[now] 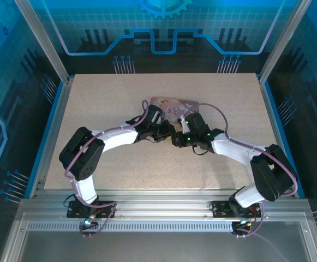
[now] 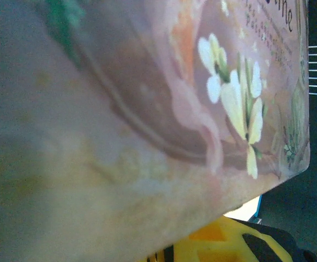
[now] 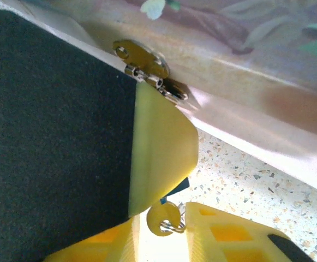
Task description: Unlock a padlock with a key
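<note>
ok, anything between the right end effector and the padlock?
Yes, the left end effector's black finger. Its yellow fingertip reaches right up to the padlock at the edge of the pink box. The key sits lower, beside the fingers.

1. Worktop (image 1: 120,158): beige, finely speckled with dark flecks.
2. Box (image 2: 163,109): pink, printed with white and pale-yellow flowers, brown curves, green touches and dark lettering.
3. Right pincer (image 3: 172,210): yellow fingers.
4. Key (image 3: 161,219): pale yellowish round head, silvery ring.
5. Arms (image 1: 117,137): white shells, black joints, green lights, mauve cables.
6. Back wall (image 1: 163,22): blue grid with darker circuit lines.
</note>
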Controlling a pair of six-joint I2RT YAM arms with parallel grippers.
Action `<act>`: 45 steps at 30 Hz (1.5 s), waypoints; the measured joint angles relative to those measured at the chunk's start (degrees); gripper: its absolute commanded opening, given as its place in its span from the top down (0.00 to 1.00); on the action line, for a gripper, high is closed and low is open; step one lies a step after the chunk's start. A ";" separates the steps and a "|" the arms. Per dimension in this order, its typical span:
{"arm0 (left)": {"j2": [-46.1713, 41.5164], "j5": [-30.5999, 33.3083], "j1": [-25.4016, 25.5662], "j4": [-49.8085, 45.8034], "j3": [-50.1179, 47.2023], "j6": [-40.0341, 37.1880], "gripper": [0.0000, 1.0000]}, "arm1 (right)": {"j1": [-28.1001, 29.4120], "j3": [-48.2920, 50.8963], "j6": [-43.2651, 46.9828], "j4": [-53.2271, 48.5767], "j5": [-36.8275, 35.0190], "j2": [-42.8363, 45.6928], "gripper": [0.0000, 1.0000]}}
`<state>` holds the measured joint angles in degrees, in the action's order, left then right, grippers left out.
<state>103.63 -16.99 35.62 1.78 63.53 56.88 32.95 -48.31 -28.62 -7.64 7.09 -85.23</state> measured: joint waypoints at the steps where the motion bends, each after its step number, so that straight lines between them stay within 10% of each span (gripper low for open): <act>1: 0.00 0.00 0.00 0.13 0.00 0.02 1.00 | 0.00 0.00 0.02 0.00 -0.04 0.11 0.69; 24: 0.00 -1.29 -0.07 0.42 0.00 0.09 1.00 | 3.04 -2.08 6.60 -4.39 -8.92 1.01 0.52; 45: 0.00 -2.19 -0.50 1.09 0.00 0.13 1.00 | 2.99 -3.54 7.69 -4.90 -6.82 0.11 0.60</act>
<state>103.63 -19.18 35.11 2.87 63.53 57.01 35.94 -51.86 -20.93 -12.53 0.27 -85.12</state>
